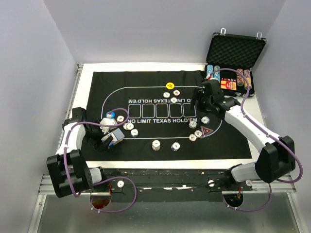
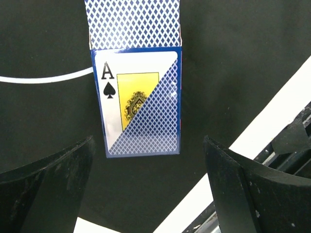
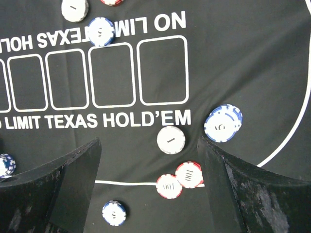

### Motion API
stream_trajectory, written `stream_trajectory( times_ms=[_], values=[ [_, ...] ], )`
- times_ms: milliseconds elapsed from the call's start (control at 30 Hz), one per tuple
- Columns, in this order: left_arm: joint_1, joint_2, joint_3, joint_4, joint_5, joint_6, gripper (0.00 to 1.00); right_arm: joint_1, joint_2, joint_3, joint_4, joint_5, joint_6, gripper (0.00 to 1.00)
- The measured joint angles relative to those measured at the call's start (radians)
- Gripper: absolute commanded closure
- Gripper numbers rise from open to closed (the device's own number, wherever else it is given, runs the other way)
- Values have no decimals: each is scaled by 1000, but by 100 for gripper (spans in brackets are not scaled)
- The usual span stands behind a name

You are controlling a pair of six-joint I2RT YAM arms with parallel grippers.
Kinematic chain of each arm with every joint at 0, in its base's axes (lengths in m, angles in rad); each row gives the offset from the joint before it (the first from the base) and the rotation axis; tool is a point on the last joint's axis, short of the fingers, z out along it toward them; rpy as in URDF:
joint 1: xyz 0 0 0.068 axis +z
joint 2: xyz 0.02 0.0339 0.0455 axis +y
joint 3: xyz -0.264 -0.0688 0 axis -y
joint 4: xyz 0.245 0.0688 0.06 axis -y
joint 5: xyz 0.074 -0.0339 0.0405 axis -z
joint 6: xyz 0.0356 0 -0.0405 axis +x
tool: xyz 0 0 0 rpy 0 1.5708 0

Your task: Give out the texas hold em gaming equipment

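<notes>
The small blue-and-white ace-of-spades deck box point(image 2: 141, 102) stands up on the black felt mat point(image 2: 43, 43), dead ahead of the left claw point(image 2: 148, 145). Its long axis runs away between that claw's wide-spread, empty jaws. The right claw point(image 3: 150, 145), also spread wide, hovers well apart over round speckled poker chips point(image 3: 171, 140).

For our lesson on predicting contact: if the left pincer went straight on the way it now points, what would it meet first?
Probably the ace-of-spades deck box, standing on the black mat directly ahead, between the fingers of the open left pincer. How far off it lies is unclear.
</notes>
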Motion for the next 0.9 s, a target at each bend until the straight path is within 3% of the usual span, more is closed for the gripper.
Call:
stream_trajectory(
  times_ms=[433, 900],
  values=[
    [-146, -18, -23, 112, -72, -66, 1, 8, 3, 2, 16, -51, 0, 11],
    [-219, 38, -23, 162, -135, -115, 1, 8, 8, 23, 37, -88, 0, 11]
  ],
)
